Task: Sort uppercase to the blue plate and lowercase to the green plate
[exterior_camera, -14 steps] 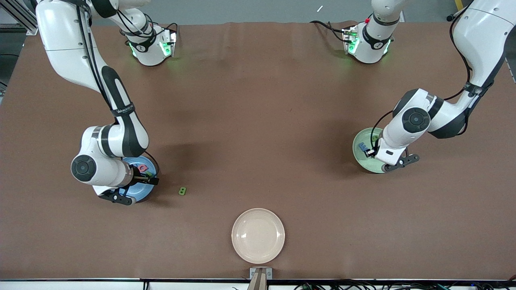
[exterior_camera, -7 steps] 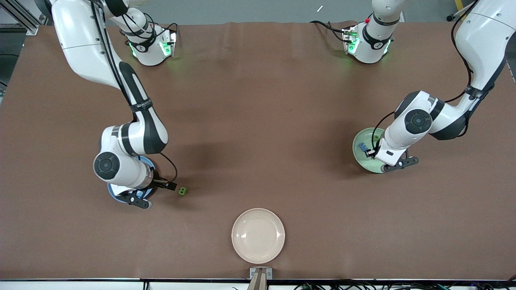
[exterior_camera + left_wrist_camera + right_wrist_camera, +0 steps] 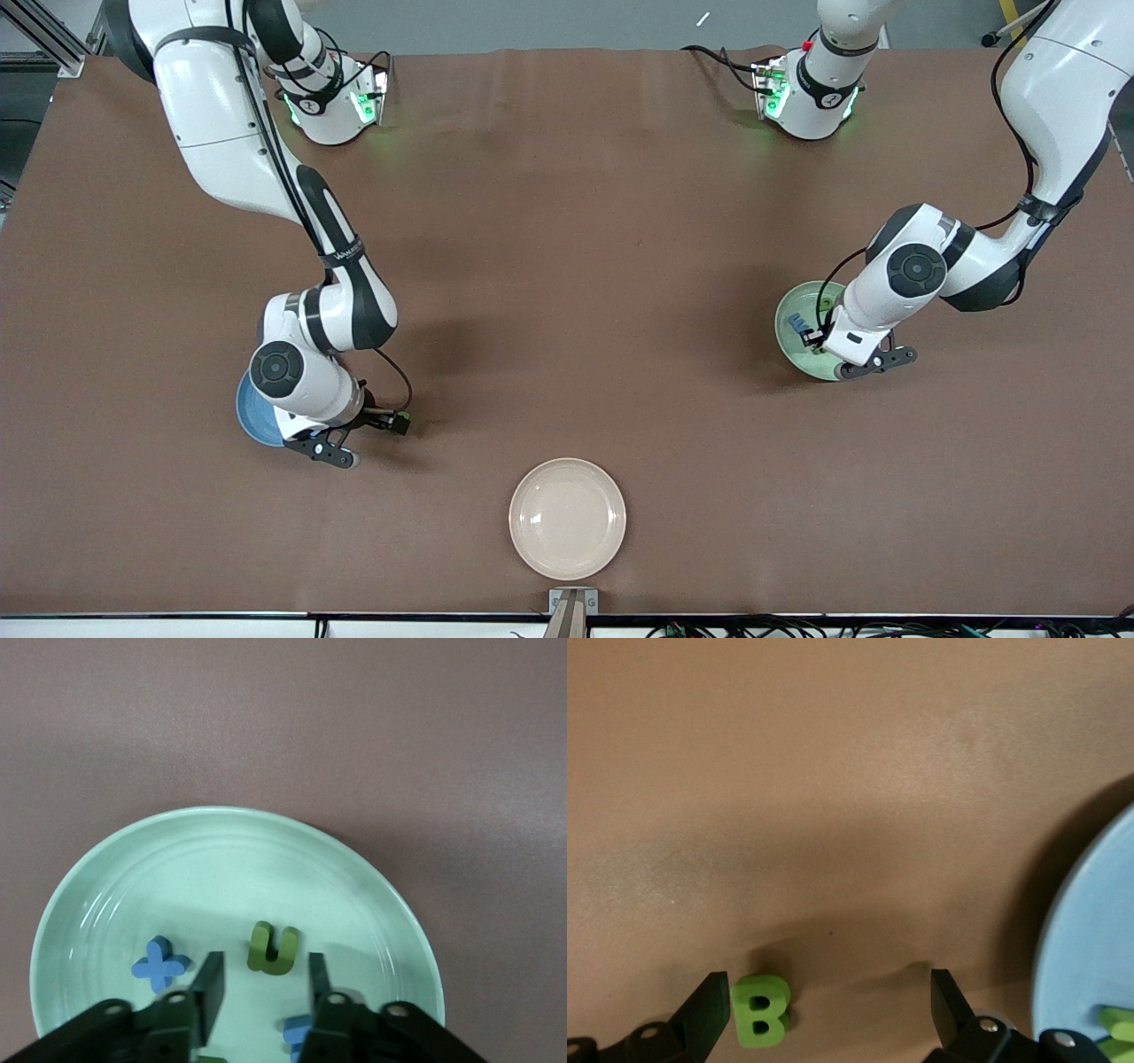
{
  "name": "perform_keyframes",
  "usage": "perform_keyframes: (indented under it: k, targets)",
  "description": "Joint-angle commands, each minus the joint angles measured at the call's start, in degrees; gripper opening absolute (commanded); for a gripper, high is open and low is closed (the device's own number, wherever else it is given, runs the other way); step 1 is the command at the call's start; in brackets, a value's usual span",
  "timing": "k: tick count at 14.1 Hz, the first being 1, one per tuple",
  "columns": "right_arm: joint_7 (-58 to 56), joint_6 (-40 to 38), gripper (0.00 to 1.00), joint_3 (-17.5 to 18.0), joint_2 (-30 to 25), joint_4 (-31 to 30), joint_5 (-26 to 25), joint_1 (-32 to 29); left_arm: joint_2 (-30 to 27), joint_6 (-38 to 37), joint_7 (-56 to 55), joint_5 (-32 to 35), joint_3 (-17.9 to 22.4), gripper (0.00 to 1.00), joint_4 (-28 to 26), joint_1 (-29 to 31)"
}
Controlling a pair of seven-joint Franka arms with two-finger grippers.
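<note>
Beside the blue plate (image 3: 252,412), just off its rim on the bare tabletop (image 3: 567,266), the right hand (image 3: 824,1010) hangs low with its fingers spread wide, the green B (image 3: 760,1010) lying flat between them close to one finger (image 3: 709,1010), not gripped. A green letter (image 3: 1118,1025) shows on the blue plate's edge. Over the green plate (image 3: 106,895) the left hand (image 3: 263,992) hangs released, holding nothing; the green u (image 3: 273,949) sits just past its fingertips, with the blue x (image 3: 160,964) beside it on that plate. A cream-beige plate (image 3: 567,518) lies nearest the front camera.
</note>
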Motion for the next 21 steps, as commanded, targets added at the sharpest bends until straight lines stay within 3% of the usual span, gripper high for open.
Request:
perform_keyframes:
  k: [1,4,7,13,17,18,21]
  targets:
    - [1.0,1.6,0.99,-0.1,1.3,1.7,0.2,0.8,-1.3,-1.7,-0.2,1.1,-0.6,0.99,0.7,0.4]
    - [1.1,3.6,0.92,-0.1,2.2,1.7,0.3,1.8,-1.3,-5.6,-0.2,0.8,-2.0,0.99,3.1,0.2]
    - [1.3,4.8,0.8,-0.1,2.4,1.5,0.7,2.2,-1.3,-9.7,-0.2,0.0,-3.1,0.99,6.0,0.2]
    - [2.2,4.3,0.66,0.0,2.4,1.2,0.8,3.0,-0.7,-10.2,1.2,-0.6,-2.9,0.99,8.3,-0.2]
    - [4.0,4.0,0.6,0.0,2.1,1.0,0.7,3.7,-2.8,-10.2,12.6,-12.3,-2.1,0.99,10.6,-1.1]
    - [3.9,3.4,0.59,-0.1,2.1,0.9,0.7,3.6,-3.7,-9.9,15.3,-15.6,0.0,0.99,10.6,-2.5]
    - [3.3,1.4,0.53,-0.2,1.9,1.0,0.4,3.1,-8.7,-9.7,23.6,-27.0,12.1,0.99,11.6,-13.1]
